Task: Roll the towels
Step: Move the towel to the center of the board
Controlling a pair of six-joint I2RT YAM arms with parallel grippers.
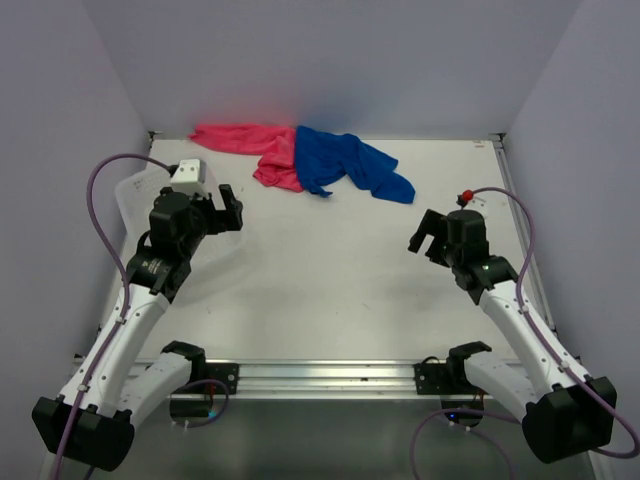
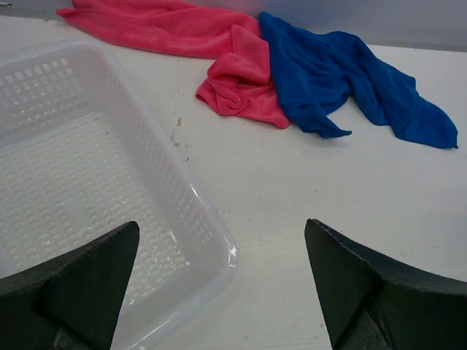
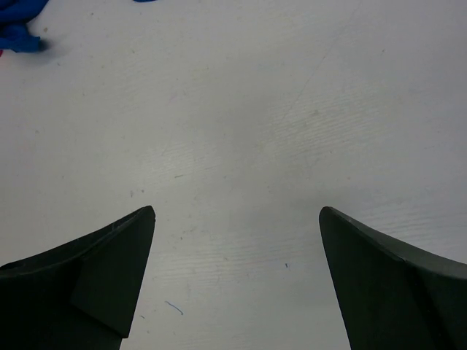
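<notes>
Two towels lie crumpled at the back of the table, touching each other. The pink-red towel (image 1: 250, 145) (image 2: 182, 36) is on the left, the blue towel (image 1: 350, 165) (image 2: 343, 80) on the right, its edge over the pink one. My left gripper (image 1: 228, 210) (image 2: 222, 230) hangs open above the basket's near corner, well short of the towels, nothing between its fingers. My right gripper (image 1: 422, 238) (image 3: 237, 211) is open over bare table at mid right. A scrap of the blue towel (image 3: 18, 33) shows at the right wrist view's top left corner.
A white slotted plastic basket (image 1: 135, 200) (image 2: 211, 233) stands at the table's left edge, under my left arm. Pale walls close in the back and both sides. A small red knob (image 1: 466, 195) sits on top of my right gripper.
</notes>
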